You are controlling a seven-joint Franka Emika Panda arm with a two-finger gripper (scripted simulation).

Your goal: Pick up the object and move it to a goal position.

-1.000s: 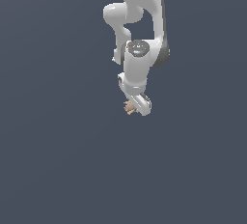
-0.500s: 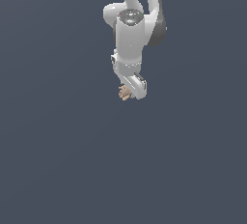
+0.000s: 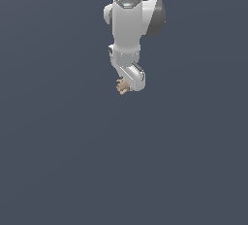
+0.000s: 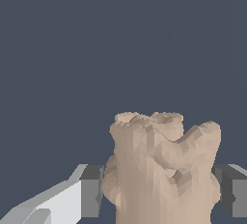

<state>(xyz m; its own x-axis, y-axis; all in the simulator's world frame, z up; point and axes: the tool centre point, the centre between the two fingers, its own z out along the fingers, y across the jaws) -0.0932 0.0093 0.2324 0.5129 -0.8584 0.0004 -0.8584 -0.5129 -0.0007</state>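
Observation:
The object (image 3: 122, 87) is a small tan-beige lumpy thing with jagged edges. It pokes out at the tip of my white gripper (image 3: 127, 86) in the exterior view, held up off the dark grey floor. In the wrist view the object (image 4: 161, 170) fills the space between my two fingers (image 4: 89, 191), whose dark pads press on both its sides. The gripper (image 4: 161, 194) is shut on it. The white arm (image 3: 128, 25) hangs down from the top of the exterior view.
A plain dark grey floor (image 3: 58, 161) spreads all around. No other objects, edges or goal marker show in either view.
The arm has swung toward the exterior view's left and drawn upward, carrying the object with it. The grip on the object is unchanged.

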